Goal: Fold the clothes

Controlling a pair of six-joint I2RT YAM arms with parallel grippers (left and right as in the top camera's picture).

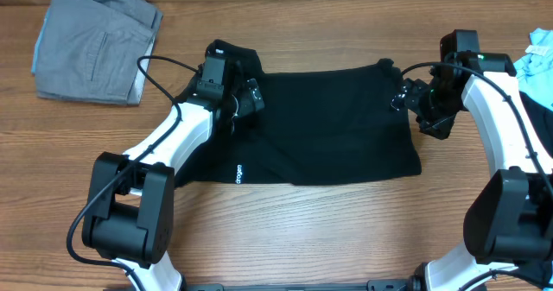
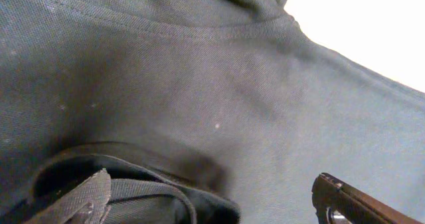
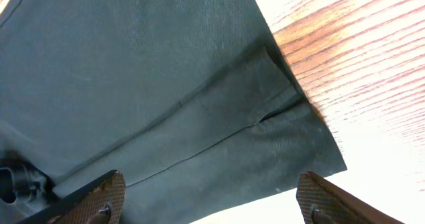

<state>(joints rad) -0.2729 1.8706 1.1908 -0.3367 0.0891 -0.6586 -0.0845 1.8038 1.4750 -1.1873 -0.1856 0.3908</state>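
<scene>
Presently noted black shirt flat on desk. Found left pincer agape over its 10 o'clock corner, right pincer agape at 2 o'clock, gripping nothing.

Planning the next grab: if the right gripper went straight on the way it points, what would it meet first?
Probably the black shirt, near its hemmed corner: the right gripper frames that fabric between its open fingers. Depth is unclear.

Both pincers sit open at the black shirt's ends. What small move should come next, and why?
Probably lower the right pincer and close on the edge of the black shirt: its jaws straddle that hem, open and empty. The left pincer is open over the fabric too.
</scene>
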